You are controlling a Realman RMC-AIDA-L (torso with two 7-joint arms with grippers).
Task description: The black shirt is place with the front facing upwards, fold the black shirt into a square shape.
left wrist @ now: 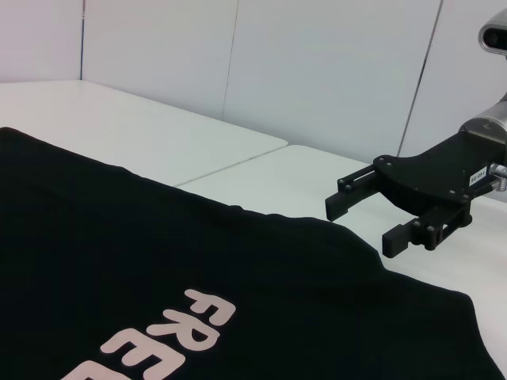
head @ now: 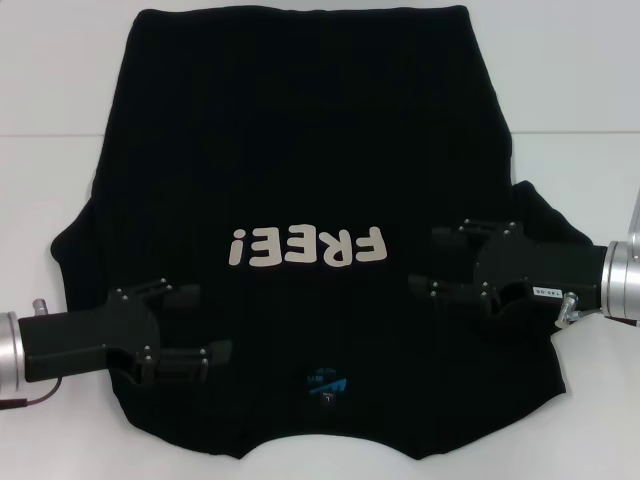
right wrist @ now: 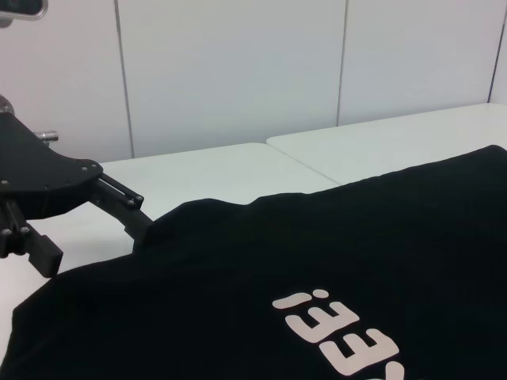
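- My left hand (head: 195, 335): over the shirt's left shoulder region, toward the near-left corner of the tabletop; its two fingers stand parted with nothing between them, pointing inward across the cloth. I cannot tell whether the tips touch the fabric.
- My right hand (head: 432, 262): over the right shoulder region, toward the right edge of the tabletop; fingers likewise spread and empty, pointing inward. The left wrist view shows it above the cloth's edge with both fingers apart.
- The black shirt (head: 300, 160): spread flat and front up across the middle of the tabletop, collar at the near edge, hem at the far edge. The white "FREE!" lettering (head: 306, 246) lies between the two hands; the blue neck label (head: 327, 384) lies just inside the collar, nearest me.
- Handling, as I judge it: light, limp cloth with no stiffness; it will drape and drag, not hold a line. A shallow pinch may slip off.
- Where I would take hold: at the outer edges by the sleeves (head: 78, 240) or shoulders, pinching a full fold, lifting both sides evenly.
- The tabletop (head: 560, 60): white, bare at the far corners.
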